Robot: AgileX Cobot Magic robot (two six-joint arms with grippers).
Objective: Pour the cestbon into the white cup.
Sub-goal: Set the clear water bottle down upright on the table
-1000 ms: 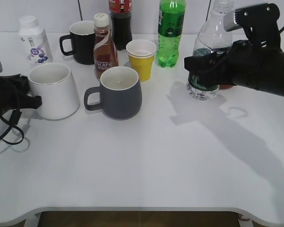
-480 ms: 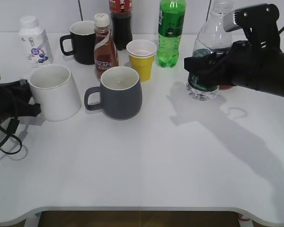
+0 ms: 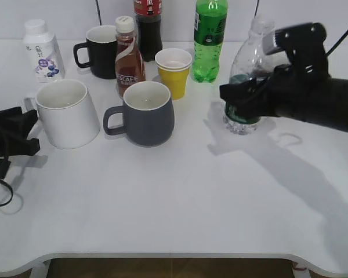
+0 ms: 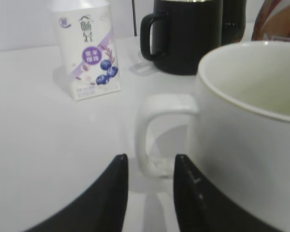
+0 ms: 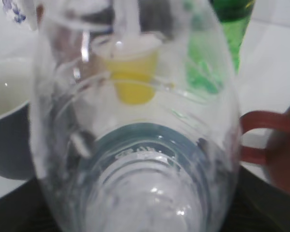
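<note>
The white cup (image 3: 66, 113) stands upright at the left of the table, its handle turned left. My left gripper (image 3: 35, 130) is open just left of that handle, apart from it. In the left wrist view the cup (image 4: 246, 121) fills the right side, and its handle lies just beyond the open fingertips (image 4: 151, 158). My right gripper (image 3: 235, 92) is shut on the cestbon (image 3: 249, 55) around its dark green label and holds it roughly upright at the right. The bottle (image 5: 150, 159) fills the right wrist view and the dark jaws show at the bottom on both sides of it.
A grey mug (image 3: 148, 113) stands right of the white cup. Behind are a brown coffee bottle (image 3: 127, 55), a black mug (image 3: 101, 52), a yellow paper cup (image 3: 174, 69), a green soda bottle (image 3: 209, 37), a dark cola bottle (image 3: 148, 29) and a white milk bottle (image 3: 42, 49).
My left gripper nudged the white cup slightly right, then let go and drew back left. My right gripper lowered the cestbon and moved it slightly left.
</note>
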